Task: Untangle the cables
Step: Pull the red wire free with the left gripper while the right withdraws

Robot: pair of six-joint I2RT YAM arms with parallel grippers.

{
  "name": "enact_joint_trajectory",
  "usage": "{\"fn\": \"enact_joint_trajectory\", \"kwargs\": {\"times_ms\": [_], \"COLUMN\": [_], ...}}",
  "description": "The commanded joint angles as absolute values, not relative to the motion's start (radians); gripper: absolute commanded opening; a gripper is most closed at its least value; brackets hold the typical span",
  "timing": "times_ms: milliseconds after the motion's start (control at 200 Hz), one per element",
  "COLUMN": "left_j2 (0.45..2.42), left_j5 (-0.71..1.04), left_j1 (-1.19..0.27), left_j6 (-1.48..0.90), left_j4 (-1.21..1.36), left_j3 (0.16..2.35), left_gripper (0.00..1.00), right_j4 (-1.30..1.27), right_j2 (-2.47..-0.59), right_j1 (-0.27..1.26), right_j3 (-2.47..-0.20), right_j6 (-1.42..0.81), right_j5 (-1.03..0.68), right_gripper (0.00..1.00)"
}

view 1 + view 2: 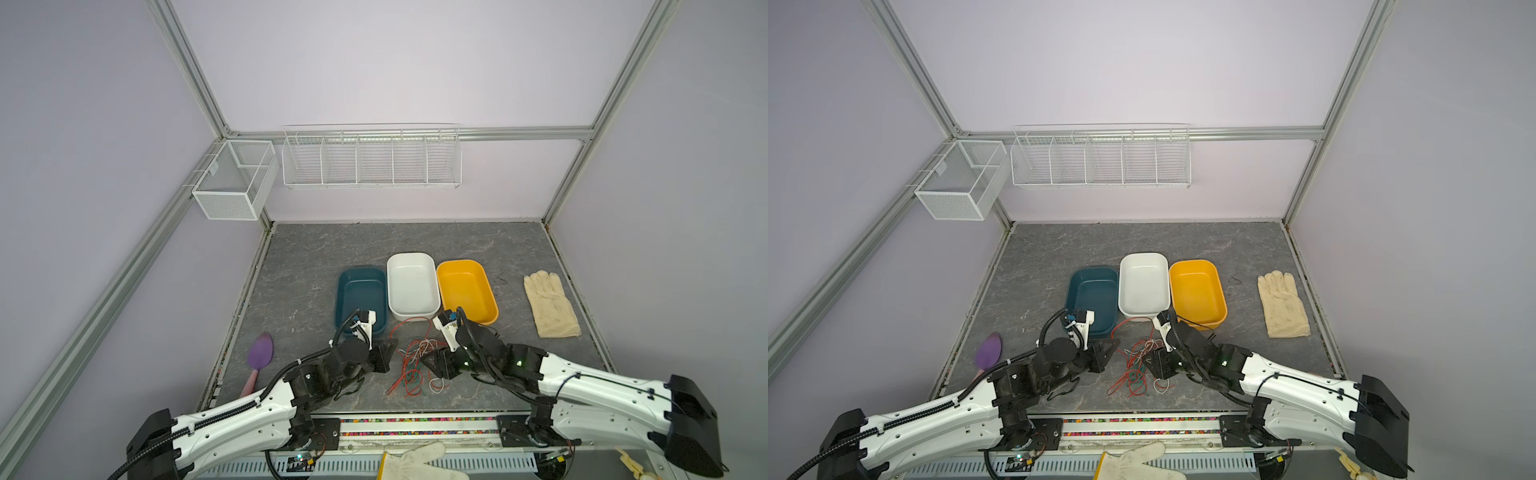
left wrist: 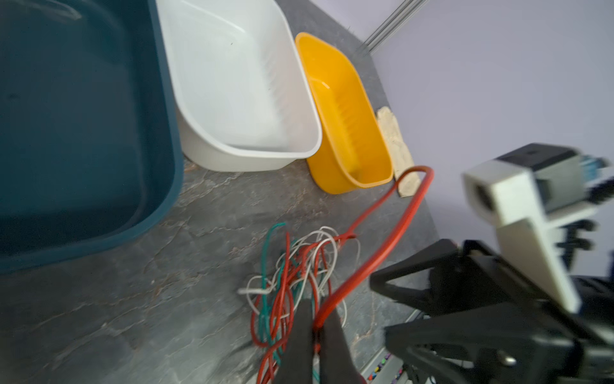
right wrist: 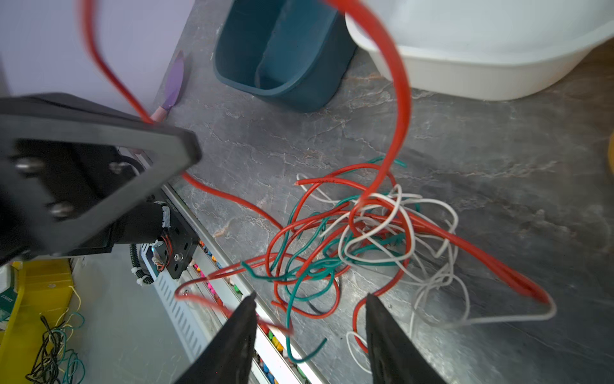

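The cables point(image 1: 412, 362) lie as a tangle of thin red, green and white wires on the grey table, near its front edge, in both top views point(image 1: 1137, 365). My left gripper point(image 2: 315, 327) is shut on a red cable point(image 2: 392, 246), which arches up and drops back into the tangle point(image 2: 292, 266). It sits at the tangle's left side point(image 1: 390, 349). My right gripper point(image 3: 310, 299) is open, jaws wide apart, and hovers just above the tangle's point(image 3: 352, 232) near edge with nothing between its fingers. In a top view it is at the tangle's right point(image 1: 430, 360).
Three empty trays stand in a row behind the tangle: teal point(image 1: 360, 296), white point(image 1: 411, 282), yellow point(image 1: 464, 286). A cream glove point(image 1: 549, 304) lies at the right, a purple spatula point(image 1: 260, 354) at the left. Another glove point(image 1: 415, 460) lies below the front rail.
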State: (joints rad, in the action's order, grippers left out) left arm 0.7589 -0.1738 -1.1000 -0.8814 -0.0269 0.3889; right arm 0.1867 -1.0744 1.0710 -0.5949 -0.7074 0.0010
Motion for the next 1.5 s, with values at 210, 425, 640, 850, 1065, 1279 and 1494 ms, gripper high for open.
{"fn": "enact_joint_trajectory", "kwargs": {"times_ms": [210, 425, 640, 850, 1065, 1279, 1494], "left_j2": [0.603, 0.536, 0.493, 0.51, 0.587, 0.685, 0.762], "left_j5": [-0.155, -0.171, -0.238, -0.285, -0.334, -0.361, -0.288], "left_j1": [-1.098, -1.098, -1.098, -1.098, -1.096, -1.064, -0.913], "left_j6": [-0.876, -0.87, -0.828, -0.777, -0.693, -0.578, -0.474], "left_j4": [0.076, 0.031, -0.136, -0.253, -0.41, -0.585, -0.676], "left_j3": [0.324, 0.339, 0.423, 0.544, 0.721, 0.908, 1.042], "left_gripper": [0.0, 0.0, 0.0, 0.0, 0.0, 0.0, 0.0], "right_j4": [0.089, 0.078, 0.107, 0.201, 0.34, 0.573, 0.766], "right_j2": [-1.191, -1.211, -1.103, -0.95, -0.83, -0.737, -0.691], "right_j1": [1.08, 1.081, 1.079, 1.077, 1.063, 1.053, 1.054], "right_j3": [-0.59, -0.572, -0.537, -0.519, -0.526, -0.619, -0.729], "right_j6": [-0.82, -0.828, -0.793, -0.737, -0.699, -0.622, -0.563], "right_j5": [0.118, 0.149, 0.2, 0.265, 0.334, 0.454, 0.53], "right_gripper": [0.49, 0.47, 0.46, 0.5, 0.6, 0.92, 0.89]}}
